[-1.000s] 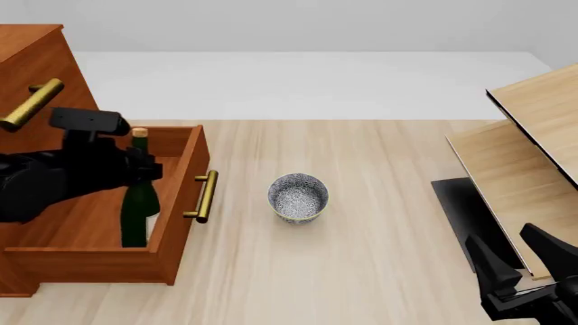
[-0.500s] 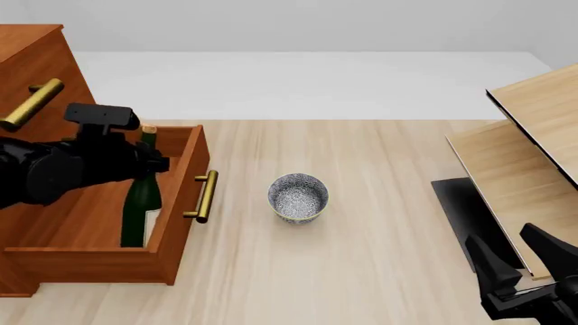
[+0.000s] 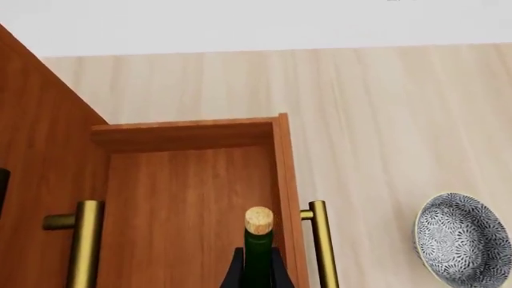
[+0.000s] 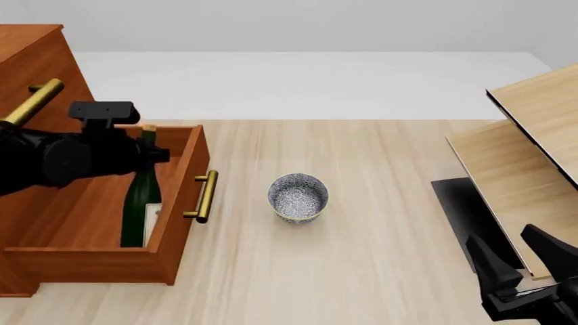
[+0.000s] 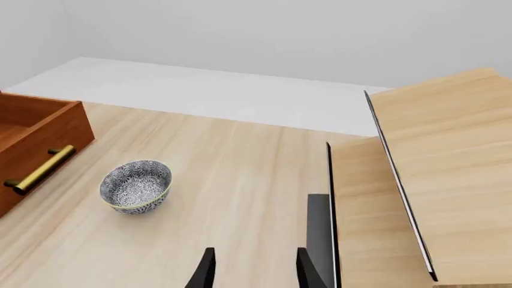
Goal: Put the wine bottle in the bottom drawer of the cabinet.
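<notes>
Tall slim dark green glass wine bottle (image 4: 141, 203), tan cork, pale label low down, stands upright inside the open reddish-brown wooden bottom drawer (image 4: 177, 223) of the cabinet (image 4: 36, 61). Left gripper (image 4: 149, 154) at the bottle's neck; can't tell if clamped. Right gripper (image 5: 250, 270) jaws apart, empty. Light wood table (image 4: 380, 271), white wall behind; speckled grey bowl (image 4: 298, 197) nearby.

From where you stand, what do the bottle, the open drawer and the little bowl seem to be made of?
The wine bottle looks like dark green glass, with a tan cork stopper. The bottom drawer looks like reddish-brown wood, with visible grain and a shiny brass-like handle. The bowl is probably glazed ceramic, with a grey speckled pattern.
</notes>
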